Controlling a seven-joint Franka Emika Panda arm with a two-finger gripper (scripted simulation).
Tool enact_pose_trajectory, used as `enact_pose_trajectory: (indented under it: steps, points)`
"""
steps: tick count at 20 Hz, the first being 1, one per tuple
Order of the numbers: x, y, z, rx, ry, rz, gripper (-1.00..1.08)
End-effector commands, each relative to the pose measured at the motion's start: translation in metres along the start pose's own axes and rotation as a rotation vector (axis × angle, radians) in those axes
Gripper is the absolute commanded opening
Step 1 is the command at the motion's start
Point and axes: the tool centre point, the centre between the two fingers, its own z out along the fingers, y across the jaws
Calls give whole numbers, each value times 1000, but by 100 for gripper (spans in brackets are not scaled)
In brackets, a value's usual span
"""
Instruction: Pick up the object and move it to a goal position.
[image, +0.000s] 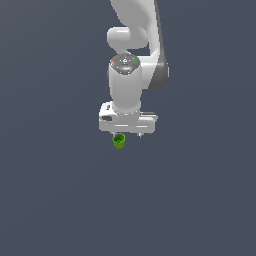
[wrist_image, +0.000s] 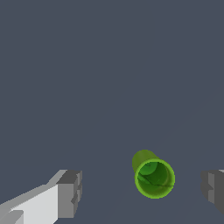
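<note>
The object, a small bright green cup (image: 119, 140), stands upright with its darker hollow showing, just below the white hand of my gripper (image: 127, 135) in the exterior view. In the wrist view the cup (wrist_image: 154, 177) sits between my two grey fingertips, nearer one fingertip (wrist_image: 213, 189) than the other (wrist_image: 69, 192). My gripper (wrist_image: 141, 190) is open wide and neither fingertip touches the cup. In the exterior view the fingers are mostly hidden by the hand, and the cup sits under the side of the hand toward the exterior view's left.
The white arm (image: 131, 30) comes down from the top of the exterior view above the hand. A plain dark grey-blue surface (image: 60, 200) fills both views. No goal marker shows.
</note>
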Motion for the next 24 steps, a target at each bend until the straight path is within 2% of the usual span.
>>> enact_pose_trajectory:
  steps: [1,14,24]
  points:
    - [-4,4,8,0,-2,34,100]
    - [-47,40,72,-11,-7,330,100]
    - [-60,48,86,-16,-9,400,100]
